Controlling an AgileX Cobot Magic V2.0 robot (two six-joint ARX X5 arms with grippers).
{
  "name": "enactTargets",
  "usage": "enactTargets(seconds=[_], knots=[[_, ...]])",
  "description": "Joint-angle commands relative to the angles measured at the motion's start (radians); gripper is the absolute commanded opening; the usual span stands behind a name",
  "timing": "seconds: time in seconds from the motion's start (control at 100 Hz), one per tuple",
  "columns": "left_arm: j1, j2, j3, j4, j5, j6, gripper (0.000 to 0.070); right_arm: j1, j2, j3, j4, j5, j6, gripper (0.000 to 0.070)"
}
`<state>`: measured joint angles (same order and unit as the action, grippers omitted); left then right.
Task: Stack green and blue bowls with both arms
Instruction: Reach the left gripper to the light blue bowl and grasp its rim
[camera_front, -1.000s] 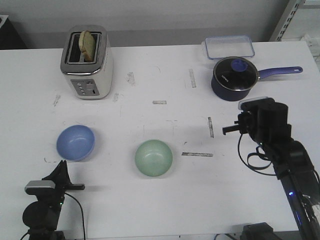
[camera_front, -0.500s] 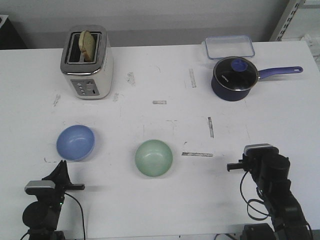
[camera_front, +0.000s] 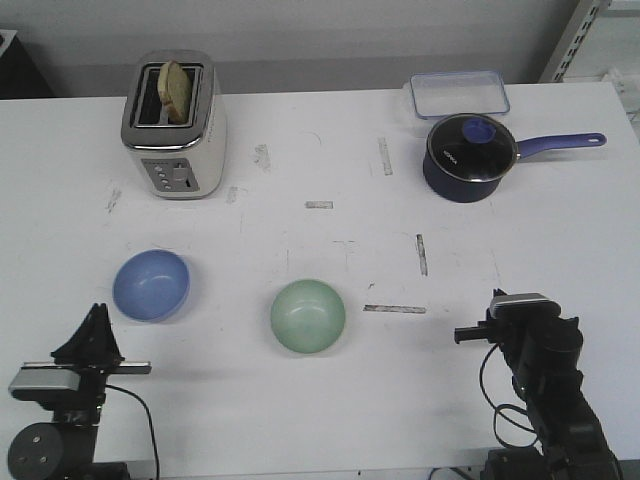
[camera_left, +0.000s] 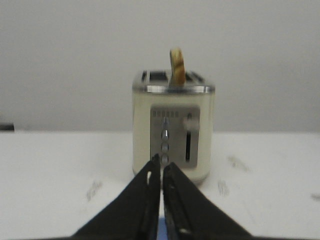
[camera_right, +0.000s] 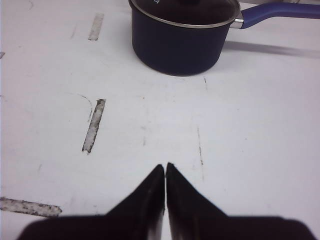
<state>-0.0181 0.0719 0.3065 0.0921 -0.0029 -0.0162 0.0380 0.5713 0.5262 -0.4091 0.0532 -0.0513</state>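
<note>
Now blue bowl (camera_front: 151, 285) sits on white table (camera_front: 300, 400), front left side. Green bowl (camera_front: 308, 315) sits near middle, well apart from blue one. Both bowls empty, nothing touching them. Left gripper (camera_left: 161, 165) pinched tight, holding nothing, raised well above table by front left edge, pointing at toaster (camera_left: 173, 127). Right gripper (camera_right: 165, 170) pinched tight too, holding nothing, front right, pointing at dark saucepan (camera_right: 182, 36).
</note>
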Motion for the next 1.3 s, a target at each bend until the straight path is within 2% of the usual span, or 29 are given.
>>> enactTargets(seconds=[0.0, 0.15, 0.3, 0.38, 0.55, 0.66, 0.69, 0.81, 0.89, 0.99, 1.06, 1.23, 1.29], knots=[[0.000, 0.065, 0.132, -0.037, -0.002, 0.029, 0.0001, 0.001, 0.006, 0.002, 0.012, 0.000, 0.009, 0.0000], [0.000, 0.286, 0.417, -0.198, -0.002, 0.066, 0.0001, 0.001, 0.006, 0.002, 0.012, 0.000, 0.009, 0.0000], [0.000, 0.488, 0.616, -0.336, -0.003, 0.071, 0.0002, 0.001, 0.006, 0.002, 0.013, 0.000, 0.009, 0.0000], [0.001, 0.583, 0.681, -0.404, -0.032, 0.079, 0.0020, 0.001, 0.006, 0.002, 0.013, 0.000, 0.009, 0.0000], [0.022, 0.732, 0.706, -0.476, -0.069, 0.075, 0.0293, 0.001, 0.006, 0.002, 0.013, 0.000, 0.001, 0.0000], [0.045, 0.812, 0.706, -0.498, -0.069, 0.071, 0.0429, 0.001, 0.006, 0.002, 0.013, 0.000, -0.002, 0.0000], [0.053, 0.838, 0.706, -0.503, -0.069, 0.053, 0.0493, 0.001, 0.006, 0.002, 0.013, 0.000, -0.002, 0.0000], [0.080, 0.925, 0.706, -0.525, -0.068, -0.028, 0.0670, 0.001, 0.006, 0.002, 0.014, 0.000, -0.002, 0.0000], [0.096, 0.987, 0.706, -0.549, -0.058, -0.050, 0.0678, 0.001, 0.006, 0.002, 0.016, 0.000, -0.002, 0.0000], [0.119, 1.067, 0.706, -0.583, -0.005, -0.049, 0.0673, 0.001, 0.006, 0.002, 0.016, 0.000, -0.006, 0.0000], [0.137, 1.128, 0.706, -0.606, 0.032, -0.049, 0.0636, 0.001, 0.006, 0.002, 0.016, 0.000, -0.006, 0.0000], [0.174, 1.263, 0.706, -0.643, 0.037, -0.052, 0.0631, 0.001, 0.006, 0.002, 0.016, 0.000, -0.006, 0.0000], [0.182, 1.303, 0.706, -0.649, 0.037, -0.064, 0.0589, 0.001, 0.006, 0.002, 0.016, 0.000, -0.006, 0.0000]])
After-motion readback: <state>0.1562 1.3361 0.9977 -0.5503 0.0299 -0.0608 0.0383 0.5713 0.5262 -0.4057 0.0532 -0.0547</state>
